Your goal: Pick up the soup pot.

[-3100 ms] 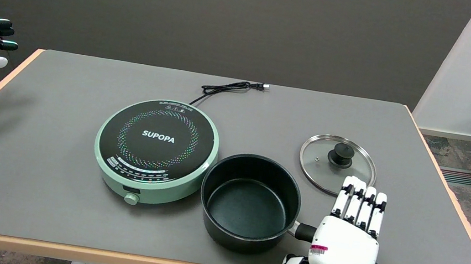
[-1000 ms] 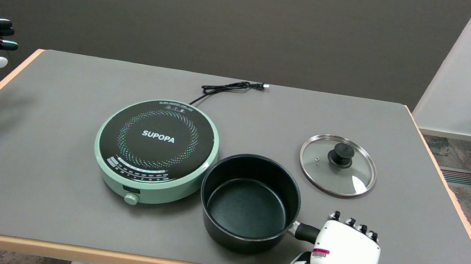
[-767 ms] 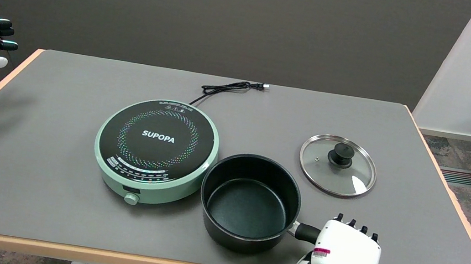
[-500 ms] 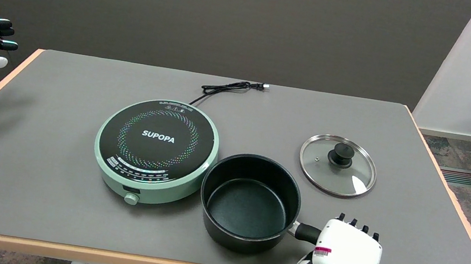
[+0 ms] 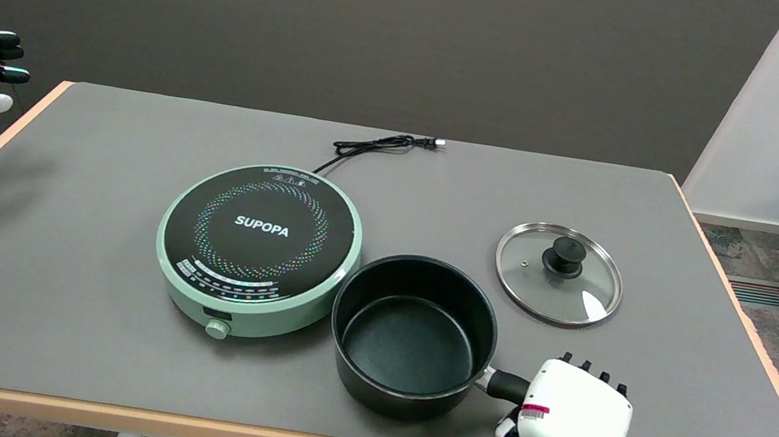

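- Now the right robot hand [image 5: 576, 411] sits at the near right of the desk [image 5: 85, 267], its fingers curled down and under so that only the knuckles show along its far edge; about three seconds ago those fingers were stretched out flat toward the lid.
- Its white back covers the outer end of the pot's handle [image 5: 505, 385], whose black stub runs straight into the robot hand. The fingers seem wrapped round that handle, though the contact itself is hidden beneath the hand.
- Over the last second the hand has barely shifted, only settling slightly farther from the desk's front edge, which suggests the grip is being tightened and not re-aimed.
- The soup pot [image 5: 413, 335] stands upright and empty on the desk where it stood in every earlier picture, just beside the green induction cooker [image 5: 259, 249]; it has not been raised.
- Judged so, the grasp is closed and the lift is what remains. A long handle held at its end may let the pot tip downward as it leaves the desk, so a firm hold matters.
- Farther off, the glass lid [image 5: 558, 273] lies flat beyond the hand, well apart from the pot, and the cooker's black cord [image 5: 377, 145] trails to the far side.
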